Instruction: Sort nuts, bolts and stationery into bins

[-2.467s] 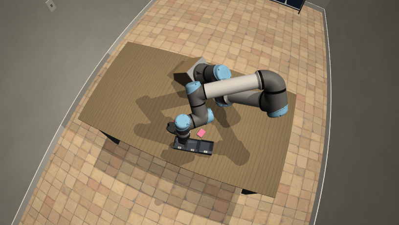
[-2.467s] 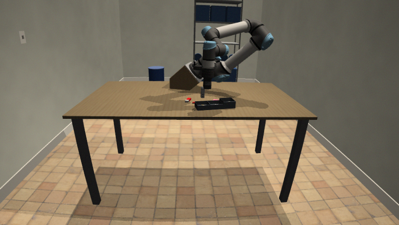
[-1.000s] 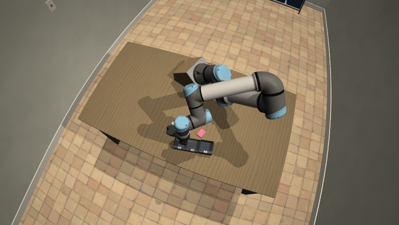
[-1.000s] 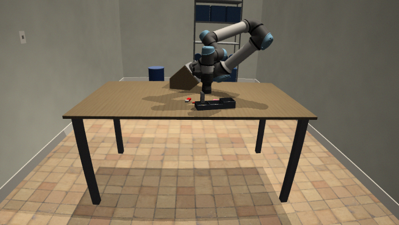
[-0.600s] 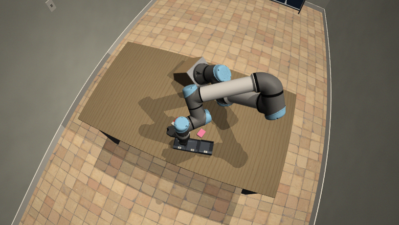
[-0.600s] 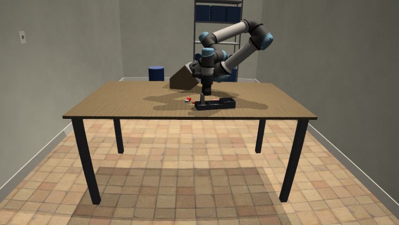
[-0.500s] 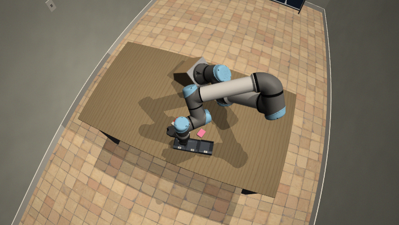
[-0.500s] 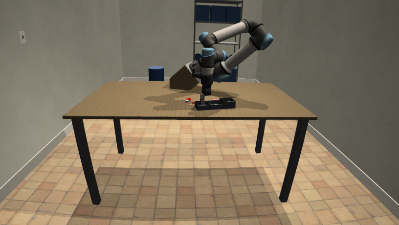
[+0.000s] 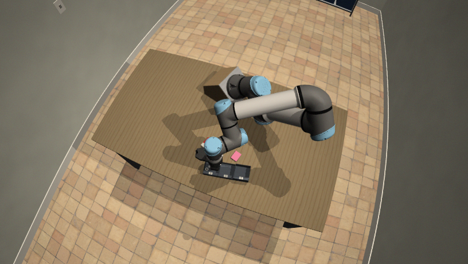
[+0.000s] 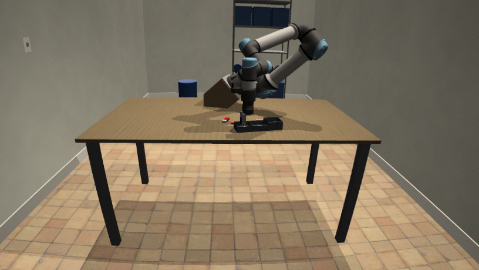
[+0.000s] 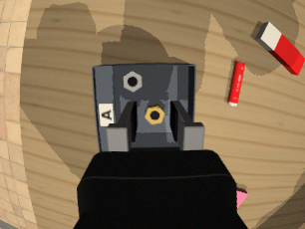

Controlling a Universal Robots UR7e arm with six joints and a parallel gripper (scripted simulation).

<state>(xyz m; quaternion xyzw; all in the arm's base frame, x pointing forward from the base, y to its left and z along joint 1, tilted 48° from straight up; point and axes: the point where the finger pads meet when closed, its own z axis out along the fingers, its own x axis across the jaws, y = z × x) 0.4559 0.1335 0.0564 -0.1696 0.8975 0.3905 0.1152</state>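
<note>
Pincer (image 11: 153, 135) released above dark bin marked A (image 11: 105, 89) at frame centre, brass nut (image 11: 153, 114) and grey steel nut (image 11: 133, 82) inside; red cylindrical marker (image 11: 236, 83) and red-and-white block eraser (image 11: 279, 46), upper right on wooden bench (image 11: 80, 35), judged outstanding for bin K.

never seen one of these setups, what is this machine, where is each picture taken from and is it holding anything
It is a single jointed robot arm bolted to a wooden table. At its tip is a gripper with two jaws that pinch things.

One picture looks down from the ceiling, one from the front of the room, and one from a camera on the arm's wrist, looking past the jaws.

On the table is a row of dark bins. In the wrist view the gripper hangs over the bin marked A. A grey nut and a brass nut lie in it. Beside the bins lie a red cylinder, a red and white block and a pink pad.

The jaws stand apart and hold nothing.
</note>
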